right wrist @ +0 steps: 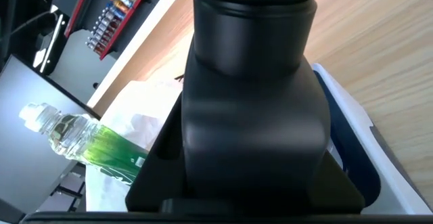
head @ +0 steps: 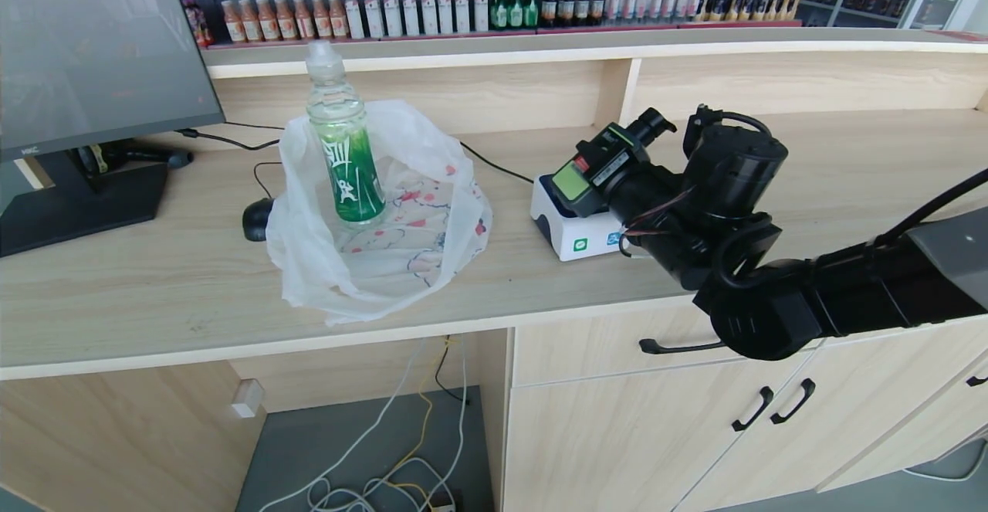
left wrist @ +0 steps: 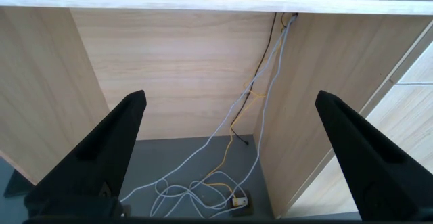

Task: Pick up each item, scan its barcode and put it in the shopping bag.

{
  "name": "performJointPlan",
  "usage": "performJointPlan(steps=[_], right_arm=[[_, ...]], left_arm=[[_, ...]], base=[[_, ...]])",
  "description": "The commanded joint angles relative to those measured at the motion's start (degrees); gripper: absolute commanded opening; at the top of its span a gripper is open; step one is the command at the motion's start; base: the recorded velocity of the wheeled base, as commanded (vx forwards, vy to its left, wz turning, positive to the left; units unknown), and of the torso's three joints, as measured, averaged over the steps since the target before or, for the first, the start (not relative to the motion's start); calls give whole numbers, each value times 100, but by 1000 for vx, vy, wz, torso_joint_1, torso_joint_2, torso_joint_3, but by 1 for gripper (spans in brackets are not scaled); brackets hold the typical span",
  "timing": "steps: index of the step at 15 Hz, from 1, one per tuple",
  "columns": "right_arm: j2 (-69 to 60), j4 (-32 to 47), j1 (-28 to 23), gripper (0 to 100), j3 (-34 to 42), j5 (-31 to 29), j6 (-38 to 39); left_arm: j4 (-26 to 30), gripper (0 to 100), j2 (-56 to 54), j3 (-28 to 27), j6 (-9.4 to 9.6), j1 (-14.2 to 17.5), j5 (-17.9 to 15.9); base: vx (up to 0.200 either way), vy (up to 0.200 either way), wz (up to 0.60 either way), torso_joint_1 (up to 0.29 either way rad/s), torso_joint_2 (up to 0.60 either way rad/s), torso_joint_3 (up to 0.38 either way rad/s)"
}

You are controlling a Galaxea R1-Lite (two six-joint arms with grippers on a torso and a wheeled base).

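Note:
A clear bottle (head: 345, 141) with a green label stands upright inside the open white shopping bag (head: 401, 226) on the wooden counter (head: 139, 288). The right wrist view shows the bottle (right wrist: 88, 146) and the bag (right wrist: 135, 109) beyond a black bottle. My right gripper (head: 629, 188) holds that black bottle just above a white box (head: 567, 230), to the right of the bag; its fingers are hidden by the black bottle. My left gripper (left wrist: 230, 99) hangs open below the counter's front edge, with nothing between its fingers.
A monitor (head: 93, 41) on a black stand fills the counter's left end, with a black mouse (head: 257, 218) beside the bag. Loose cables (left wrist: 223, 149) hang in the gap under the counter. Cupboard doors with black handles (head: 752, 408) sit below on the right.

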Motion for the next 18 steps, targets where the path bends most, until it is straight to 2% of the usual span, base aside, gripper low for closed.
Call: performJointPlan(steps=[1, 9, 14, 18], right_arm=[[-3, 6, -27, 0, -18, -1, -2], [24, 6, -62, 0, -71, 8, 7], [120, 200, 17, 0, -457, 8, 7], [138, 200, 26, 0, -422, -185, 68]], left_arm=[[-2, 100, -2, 0, 0, 0, 0], [-2, 100, -2, 0, 0, 0, 0], [-2, 100, -2, 0, 0, 0, 0], [-2, 100, -2, 0, 0, 0, 0]], base=[[0, 0, 0, 0, 0, 0], [0, 0, 0, 0, 0, 0], [0, 0, 0, 0, 0, 0], [0, 0, 0, 0, 0, 0]])
